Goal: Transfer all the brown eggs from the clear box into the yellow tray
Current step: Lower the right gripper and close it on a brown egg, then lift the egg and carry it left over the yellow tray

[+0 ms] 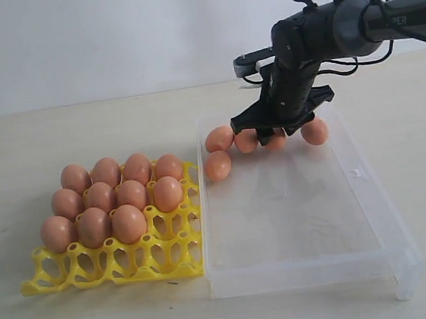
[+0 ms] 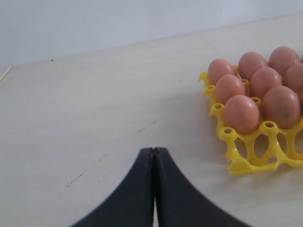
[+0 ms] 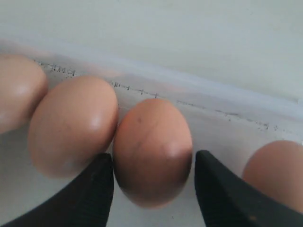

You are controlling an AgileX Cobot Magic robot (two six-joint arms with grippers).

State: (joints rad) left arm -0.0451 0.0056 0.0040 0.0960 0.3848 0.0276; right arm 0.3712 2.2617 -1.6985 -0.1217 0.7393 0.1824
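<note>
Right pincer (image 3: 154, 160) hangs low over the far end of the clear box (image 1: 303, 218), its fingers (image 3: 94, 189) apart on either side of one brown egg (image 3: 152, 142) that lies near the box wall; whether they press it cannot be told. Five brown eggs (image 1: 219, 138) cluster at that end. Just beside the box on the tabletop (image 1: 100, 316), the yellow tray (image 1: 110, 269) carries eleven more (all in its far rows). Left pincer (image 2: 154, 156), tips pressed together, hovers over the tabletop near the tray's corner.
</note>
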